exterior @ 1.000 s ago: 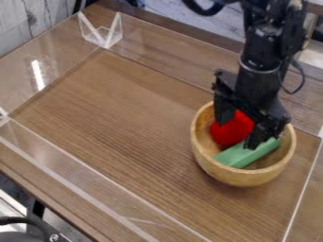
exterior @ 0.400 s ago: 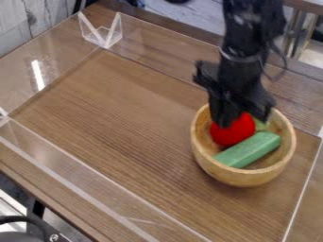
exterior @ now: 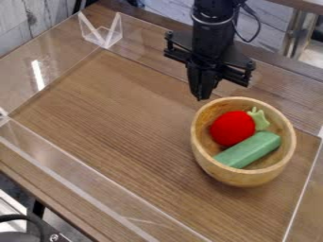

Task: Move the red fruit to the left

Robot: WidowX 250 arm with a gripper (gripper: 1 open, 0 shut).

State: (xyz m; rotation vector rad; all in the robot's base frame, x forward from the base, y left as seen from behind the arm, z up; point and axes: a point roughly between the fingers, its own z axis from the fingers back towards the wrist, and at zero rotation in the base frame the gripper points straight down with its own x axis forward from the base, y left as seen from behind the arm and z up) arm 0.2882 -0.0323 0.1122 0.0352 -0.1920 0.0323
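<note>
Hanging over the wooden table [exterior: 113, 123], the gripper [exterior: 205, 93] looks pinched together, seemingly empty.

One wooden bowl [exterior: 243, 163] is sitting at the right of the frame, on one wooden tabletop [exterior: 113, 123]. Two toy pieces are lying inside the bowl: one red fruit [exterior: 231, 128], with one green leafy top showing at its upper right, and one light-green elongated block [exterior: 247, 151] lying just below it. One robot arm is reaching down from the upper centre of the frame, carrying one black gripper [exterior: 203, 93]. One clear plastic wall [exterior: 51, 57] is enclosing the tabletop, and one small clear folded stand [exterior: 100, 32] is standing at the upper left of the frame.
</note>
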